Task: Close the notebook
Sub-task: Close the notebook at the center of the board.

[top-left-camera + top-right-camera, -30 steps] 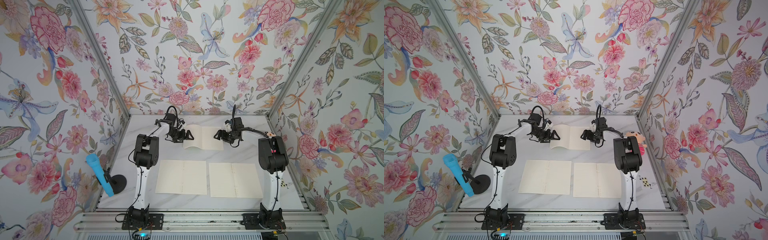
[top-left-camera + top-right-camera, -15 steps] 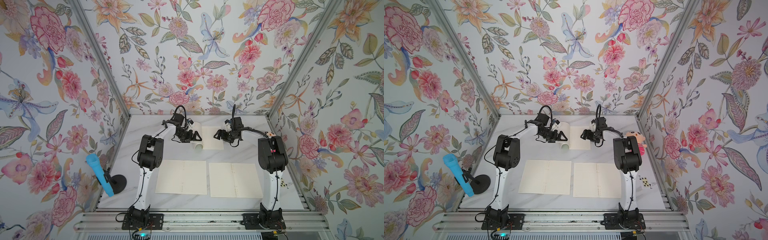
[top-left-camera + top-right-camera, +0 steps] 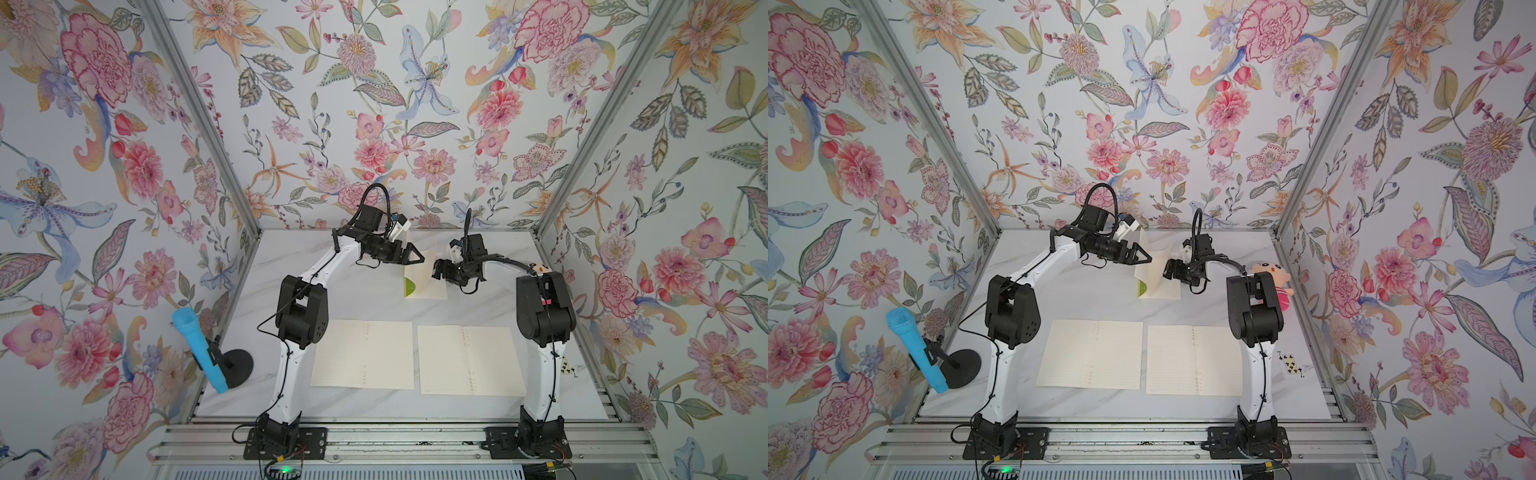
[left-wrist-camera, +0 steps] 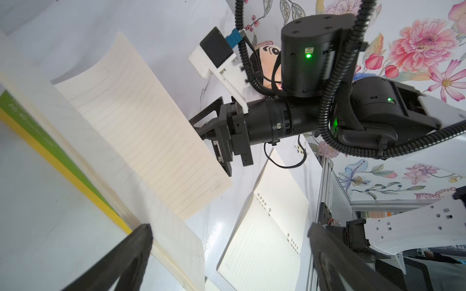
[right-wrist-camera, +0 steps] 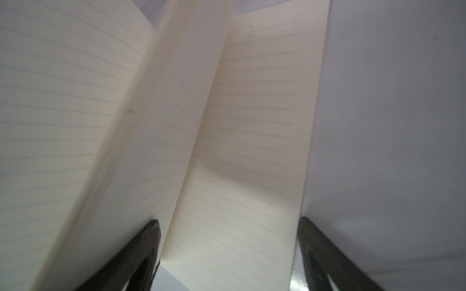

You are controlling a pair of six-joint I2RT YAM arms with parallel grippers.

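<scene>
A white marble table (image 3: 357,399) fills the floor of the flower-papered booth, with both arms rising from the rail at its near edge and reaching toward the far side. On the near half lie two open lined spreads side by side, the left spread (image 3: 363,355) and the right spread (image 3: 469,359), flat and just apart from each other. The notebook (image 3: 430,289) sits at the far centre between the two arms, half shut: its right-hand pages rest flat on the marble while the left half, green and yellow on the outside, stands lifted and leans over them. The left gripper (image 3: 417,258) is released, its fingers spread wide, and in the left wrist view one finger (image 4: 141,236) shows in front of that raised cover. The right gripper (image 3: 436,269) hangs just beside the flat pages, its fingers also apart and grasping nothing. A blue microphone (image 3: 197,349) tilts on a black stand at the left edge. A plush doll (image 3: 1273,278) sits behind the right arm, and a playing card (image 3: 1292,363) lies near the right rail
</scene>
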